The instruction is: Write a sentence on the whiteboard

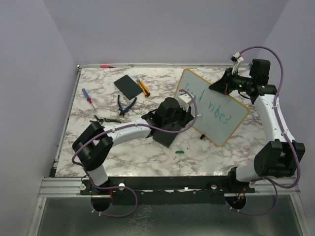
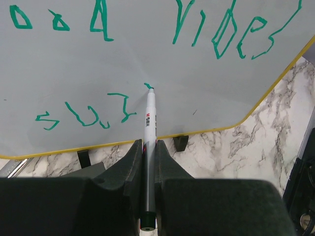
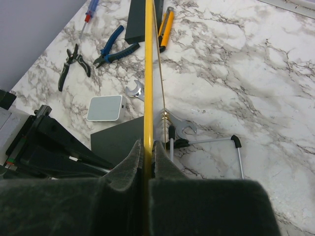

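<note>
The whiteboard [image 1: 209,127], white with a thin yellow rim, stands tilted on the table's right half. My right gripper [image 1: 217,86] is shut on its upper rim; in the right wrist view the yellow edge [image 3: 148,73] runs straight up from between the closed jaws [image 3: 146,146]. The sentence [image 2: 221,34] is green lettering in two lines, the lower line [image 2: 86,115] shorter. My left gripper [image 2: 147,147] is shut on a white marker [image 2: 149,115], and the marker's green tip touches the board at a small fresh stroke. In the top view, the left gripper [image 1: 189,105] sits against the board's left part.
A green cap [image 1: 180,152] lies in front of the board. Behind and left are a black slab [image 1: 128,86], a yellow knife [image 1: 142,87], blue pliers [image 1: 126,104], a screwdriver [image 1: 87,95] and black pliers [image 1: 106,119]. A pale pad [image 3: 104,108], a wrench [image 3: 184,129] and the stand's legs [image 3: 216,141] lie behind the board.
</note>
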You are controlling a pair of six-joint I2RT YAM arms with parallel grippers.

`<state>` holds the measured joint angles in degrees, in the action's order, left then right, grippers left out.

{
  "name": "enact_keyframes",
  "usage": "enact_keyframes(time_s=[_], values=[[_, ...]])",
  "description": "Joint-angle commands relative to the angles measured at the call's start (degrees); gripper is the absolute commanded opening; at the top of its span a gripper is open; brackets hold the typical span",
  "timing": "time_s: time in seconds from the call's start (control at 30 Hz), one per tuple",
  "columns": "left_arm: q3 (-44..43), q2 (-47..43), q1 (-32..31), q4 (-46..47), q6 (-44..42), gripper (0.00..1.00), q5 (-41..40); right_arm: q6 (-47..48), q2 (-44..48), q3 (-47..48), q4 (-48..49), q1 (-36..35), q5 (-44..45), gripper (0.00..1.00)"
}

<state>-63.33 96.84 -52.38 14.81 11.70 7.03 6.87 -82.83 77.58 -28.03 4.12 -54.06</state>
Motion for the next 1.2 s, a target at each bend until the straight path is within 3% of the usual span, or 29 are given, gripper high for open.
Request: enact_keyframes(time_s=[0.0, 0.67, 1.17], values=[[-1.67, 1.45, -0.76, 1.12, -0.86, 0.00, -0.31, -0.02, -0.23, -1.75, -3.43, -0.69, -2.21, 0.01], [5.03, 1.83, -1.06, 2.09, 1.16, 0.00, -3.55, -0.11, -0.14, -1.82, -3.43, -0.65, -2.27, 0.01], [1.48, 2.94, -1.10, 2.51, 0.25, 0.00, -2.83, -0.11, -0.20, -1.80, -3.35, -0.69, -2.27, 0.01]])
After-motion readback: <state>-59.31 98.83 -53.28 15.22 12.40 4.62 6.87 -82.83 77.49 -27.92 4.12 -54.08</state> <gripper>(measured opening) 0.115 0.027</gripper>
